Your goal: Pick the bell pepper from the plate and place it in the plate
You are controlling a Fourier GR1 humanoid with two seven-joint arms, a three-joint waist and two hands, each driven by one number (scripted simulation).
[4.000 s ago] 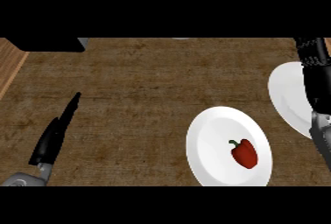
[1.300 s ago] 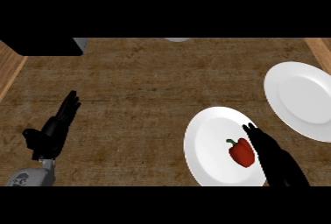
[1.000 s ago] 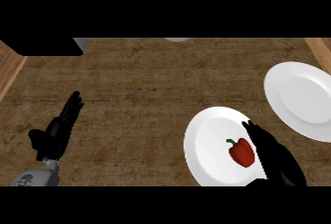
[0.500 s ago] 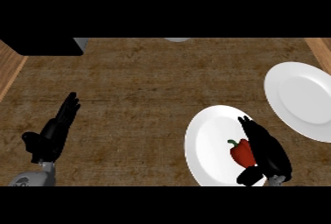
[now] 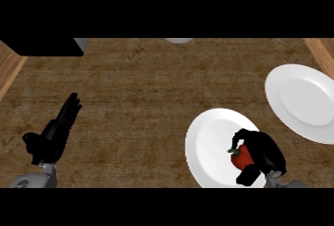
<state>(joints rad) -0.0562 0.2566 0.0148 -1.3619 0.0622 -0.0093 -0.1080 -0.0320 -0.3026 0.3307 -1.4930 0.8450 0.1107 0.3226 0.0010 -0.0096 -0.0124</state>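
A red bell pepper (image 5: 239, 158) with a green stem lies on the nearer white plate (image 5: 212, 141) at the lower right of the head view. My right hand (image 5: 263, 151) is curled over it, fingers wrapping its far side and thumb (image 5: 248, 177) at its near side, so only the pepper's right side is hidden. A second white plate (image 5: 303, 101) sits at the right edge, bare. My left hand (image 5: 53, 134) rests open at the lower left, fingers straight and pointing away from me.
A dark box (image 5: 42, 46) occupies the far left corner of the wooden counter. A pale round object (image 5: 178, 40) shows at the far edge. Wooden edging (image 5: 9, 77) runs along the left and at the far right corner.
My right hand came in from the right edge, settled over the pepper and curled its fingers round it. The left hand has barely shifted.
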